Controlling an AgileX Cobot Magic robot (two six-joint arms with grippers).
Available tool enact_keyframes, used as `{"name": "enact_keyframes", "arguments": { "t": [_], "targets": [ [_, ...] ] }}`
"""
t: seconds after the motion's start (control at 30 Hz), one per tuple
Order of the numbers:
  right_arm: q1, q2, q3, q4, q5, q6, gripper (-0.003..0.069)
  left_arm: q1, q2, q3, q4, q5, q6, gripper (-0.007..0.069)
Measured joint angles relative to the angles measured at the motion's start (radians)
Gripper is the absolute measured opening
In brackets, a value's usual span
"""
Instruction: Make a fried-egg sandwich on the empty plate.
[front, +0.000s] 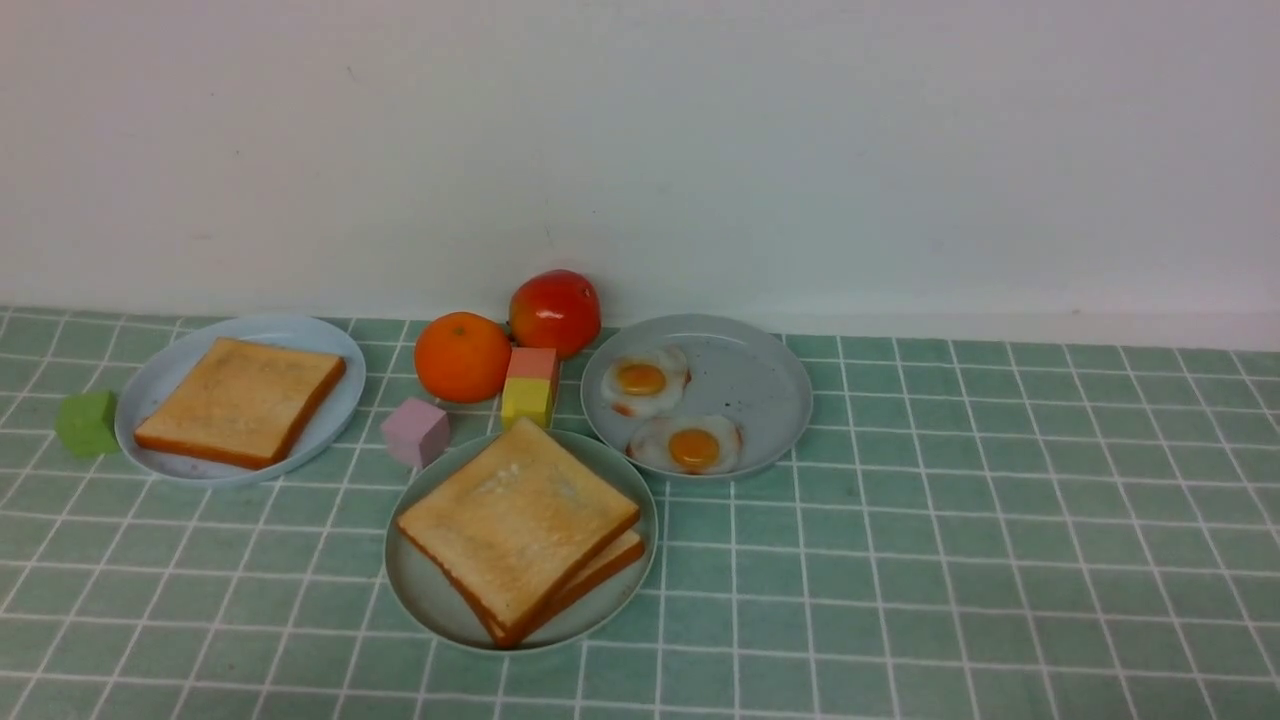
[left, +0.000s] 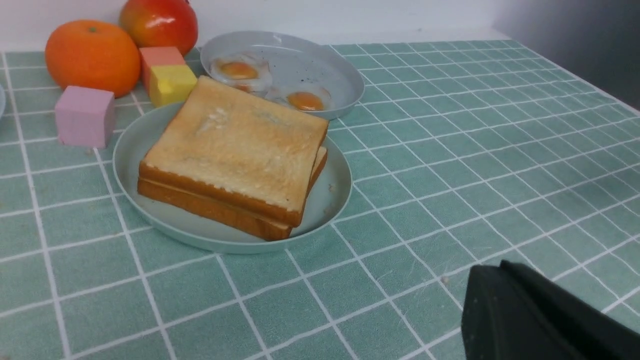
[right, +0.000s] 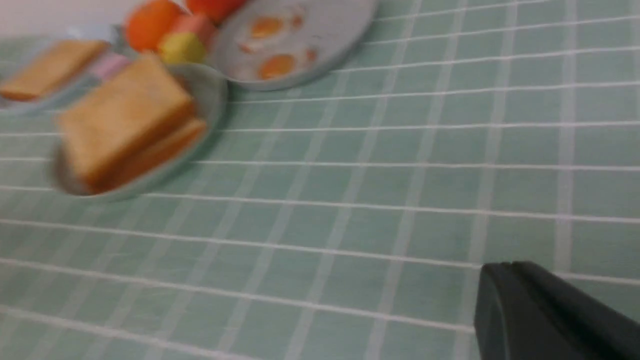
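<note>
On the mint-green plate (front: 425, 590) near the front of the counter (front: 950, 560), two toast slices (front: 515, 525) lie stacked, the top one slightly askew. Just behind it to the right, a grey speckled plate (front: 750, 380) holds two fried eggs (front: 645, 380). A third toast slice (front: 240, 400) rests on the light-blue plate (front: 330, 345) at left. The left claw (left: 540, 315) and right claw (right: 545, 315) are both closed, holding nothing.

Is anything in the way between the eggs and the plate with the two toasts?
Nothing visible blocks it. The speckled plate with two fried eggs sits right beside the mint-green plate, rims nearly touching. But the top toast slice already covers the lower slice.
</note>
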Motion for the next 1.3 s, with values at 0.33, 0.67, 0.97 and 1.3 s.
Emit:
{"name": "enact_keyframes", "arguments": {
  "t": [0.33, 0.67, 0.97, 1.3],
  "targets": [
    [-0.261, -0.176, 0.11, -0.052, -0.054, -0.154, -0.0003, 0.0, 0.0, 0.0, 0.0, 0.001, 0.0, -0.0013],
    [-0.261, -0.177, 0.105, 0.032, -0.027, -0.221, -0.0003, 0.0, 0.0, 0.001, 0.0, 0.004, 0.0, -0.0013],
    [-0.261, -0.177, 0.101, 0.241, -0.008, -0.605, -0.0002, 0.0, 0.0, 0.002, 0.0, 0.004, 0.0, -0.0009],
    [-0.261, -0.177, 0.1, 0.255, -0.001, -0.648, 0.0003, 0.0, 0.0, 0.002, 0.0, 0.004, 0.0, 0.0]
  ]
}}
